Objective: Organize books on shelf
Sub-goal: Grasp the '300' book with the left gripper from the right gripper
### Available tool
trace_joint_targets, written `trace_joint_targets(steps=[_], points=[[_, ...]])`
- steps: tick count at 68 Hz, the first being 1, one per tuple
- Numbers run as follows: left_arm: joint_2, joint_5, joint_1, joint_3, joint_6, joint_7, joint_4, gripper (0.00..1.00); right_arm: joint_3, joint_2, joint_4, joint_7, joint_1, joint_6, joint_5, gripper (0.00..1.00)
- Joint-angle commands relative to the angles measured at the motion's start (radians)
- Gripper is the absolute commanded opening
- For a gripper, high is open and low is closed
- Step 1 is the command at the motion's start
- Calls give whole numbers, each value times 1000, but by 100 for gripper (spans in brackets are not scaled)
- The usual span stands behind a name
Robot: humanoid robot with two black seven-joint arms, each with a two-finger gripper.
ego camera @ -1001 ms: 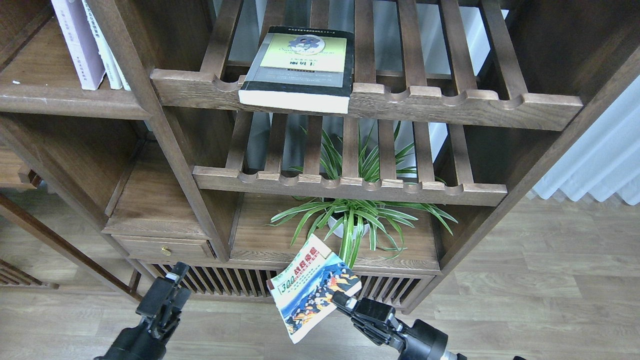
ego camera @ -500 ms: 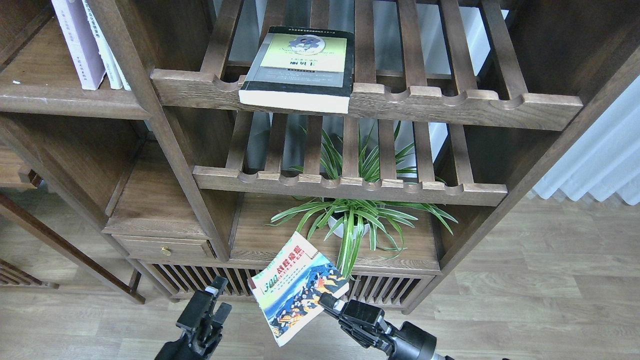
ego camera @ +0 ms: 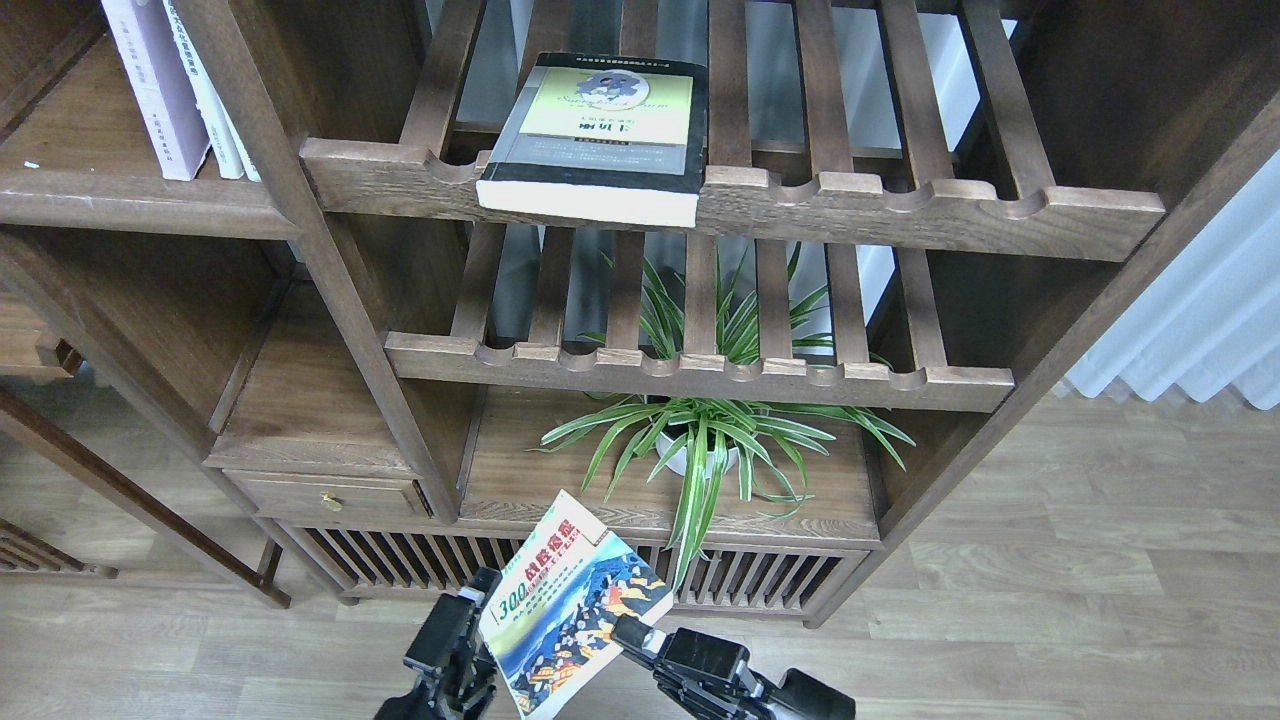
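The colourful "300" book [ego camera: 565, 620] hangs tilted in the air low in the head view, in front of the bookcase's base. My right gripper [ego camera: 630, 632] is shut on its lower right edge. My left gripper [ego camera: 468, 610] is right at the book's left edge; its fingers are dark and partly behind the book, and it is open. The thick black-edged book with the yellow-green cover [ego camera: 600, 135] lies flat on the upper slatted rack. The pale lavender-white book [ego camera: 150, 90] stands upright on the solid dark-brown shelf [ego camera: 140, 208] at top left.
Two thin white books [ego camera: 215, 110] stand beside the lavender one. A second slatted rack [ego camera: 700, 375] sits below the first. A potted spider plant [ego camera: 700, 440] stands on the bottom board. A small drawer [ego camera: 330, 495] is at lower left. Wooden floor lies to the right.
My right gripper has carried the "300" book left and slightly down. My left gripper has moved right, from well clear of the book to its left edge.
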Motion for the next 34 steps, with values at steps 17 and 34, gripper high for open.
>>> trace_joint_targets(steps=[17, 34], points=[[-19, -49, -36, -39, 0, -3, 94, 4, 3, -4, 1, -1, -25, 0, -13, 7], [-19, -43, -33, -37, 0, 40, 94, 2, 12, -1, -4, -1, -25, 0, -16, 8]])
